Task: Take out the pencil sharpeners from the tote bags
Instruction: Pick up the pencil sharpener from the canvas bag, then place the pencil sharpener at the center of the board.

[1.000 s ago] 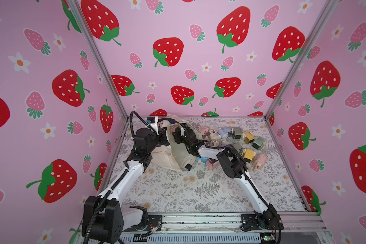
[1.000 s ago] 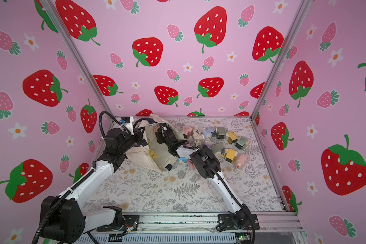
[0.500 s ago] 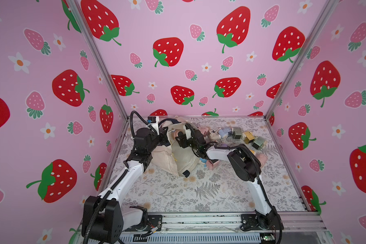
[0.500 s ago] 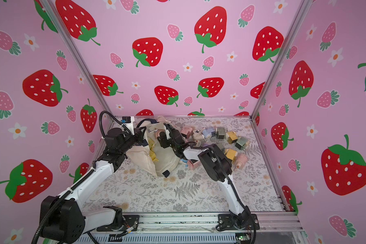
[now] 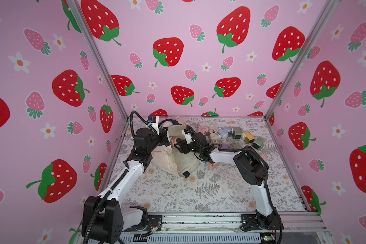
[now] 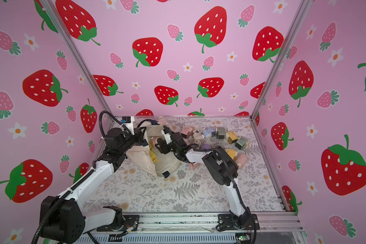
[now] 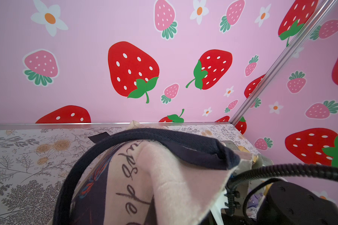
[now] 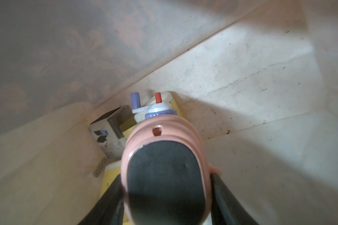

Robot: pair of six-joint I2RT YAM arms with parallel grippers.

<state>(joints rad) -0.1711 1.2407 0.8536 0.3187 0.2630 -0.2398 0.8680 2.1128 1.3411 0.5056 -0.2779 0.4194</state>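
Note:
The cream tote bag with navy handles lies at the back left of the table, its mouth held up. My left gripper is shut on the tote bag's rim; in the left wrist view cloth hides its jaws. My right gripper reaches into the mouth and is shut on a pink pencil sharpener. Deeper inside lie a grey sharpener and a yellow one.
Several sharpeners lie in a heap at the back right, against the right arm. A pink one sits under the right forearm. Strawberry-print walls close in three sides of the floral table.
The right arm's elbow has swung right and toward the front, and the pink sharpener in its jaws now shows at the bag's mouth. The left arm has held still.

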